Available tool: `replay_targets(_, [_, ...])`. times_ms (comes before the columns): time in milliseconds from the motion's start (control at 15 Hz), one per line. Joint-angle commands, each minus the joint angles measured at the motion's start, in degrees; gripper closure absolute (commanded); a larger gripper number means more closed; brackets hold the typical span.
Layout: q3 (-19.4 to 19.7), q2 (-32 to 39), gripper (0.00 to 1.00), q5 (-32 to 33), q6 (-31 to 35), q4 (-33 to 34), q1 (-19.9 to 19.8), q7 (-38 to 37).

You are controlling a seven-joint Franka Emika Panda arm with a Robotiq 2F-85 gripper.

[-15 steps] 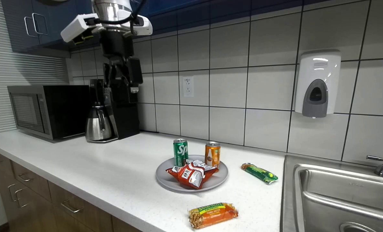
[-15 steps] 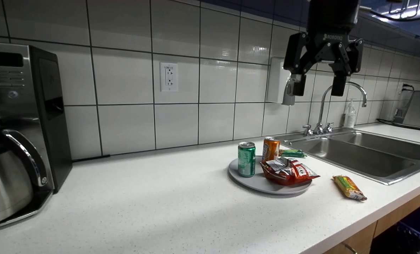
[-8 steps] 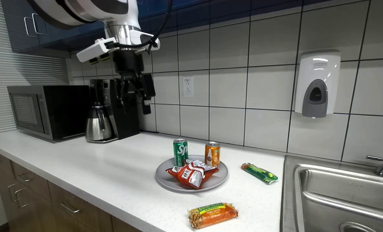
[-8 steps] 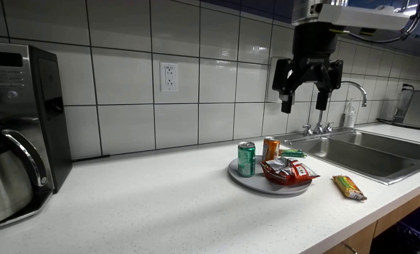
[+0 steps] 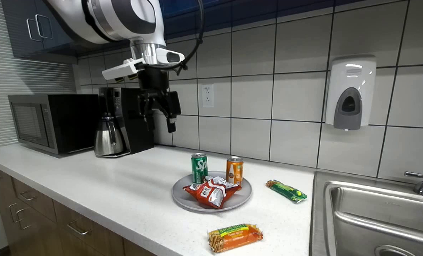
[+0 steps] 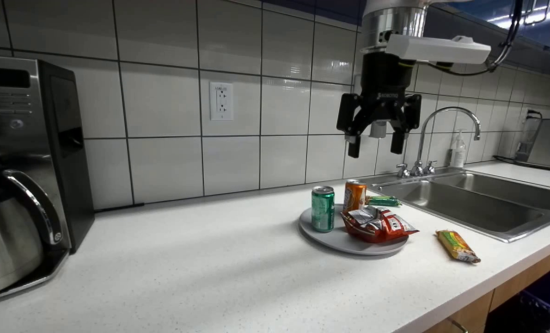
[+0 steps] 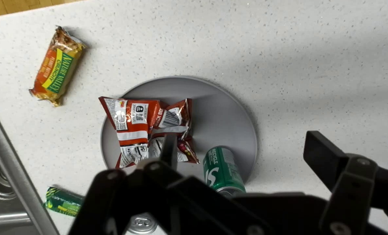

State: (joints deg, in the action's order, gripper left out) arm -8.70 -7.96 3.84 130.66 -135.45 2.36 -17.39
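Note:
My gripper hangs open in the air, fingers pointing down, with nothing between them. In both exterior views it is well above the counter, touching nothing. A grey plate holds an upright green can, an upright orange can and a red snack bag. From the wrist view, the green can shows between the two fingers, far below them. One finger overlaps the snack bag in that picture. Only the lid of the orange can shows there; the gripper hides the rest.
An orange granola bar lies near the counter's front edge, a green one between plate and sink. A coffee maker and microwave stand at the far end. The faucet rises behind the sink.
My gripper has come down and, in the views from outside, drifted toward the space above the green can. It has stayed open. Plate, cans, bag and bars have not moved.

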Motion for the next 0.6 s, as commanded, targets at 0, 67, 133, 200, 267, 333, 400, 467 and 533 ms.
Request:
replay_targets(0, [0.3, 4.4, 0.00, 1.4, -0.4, 4.7, 0.6, -1.8])
replay_targets(67, [0.4, 5.4, 0.00, 1.6, -0.5, 5.6, 0.7, -2.3])
replay_targets(133, [0.4, 6.5, 0.00, 1.7, -0.4, 6.5, 0.9, -2.7])
replay_targets(200, [0.5, 7.6, 0.00, 1.8, -0.5, 7.4, 1.0, -3.3])
replay_targets(267, [0.6, 8.8, 0.00, 2.1, -0.6, 8.4, 1.2, -3.9])
replay_targets(333, [0.8, 9.9, 0.00, 2.4, -0.5, 9.2, 1.3, -4.4])
replay_targets(400, [1.0, 11.0, 0.00, 2.9, -0.7, 10.1, 1.5, -4.9])
replay_targets(467, [1.2, 12.1, 0.00, 3.2, -0.8, 11.0, 1.8, -5.4])
replay_targets(533, [1.4, 13.3, 0.00, 3.6, -1.1, 12.0, 2.0, -5.6])
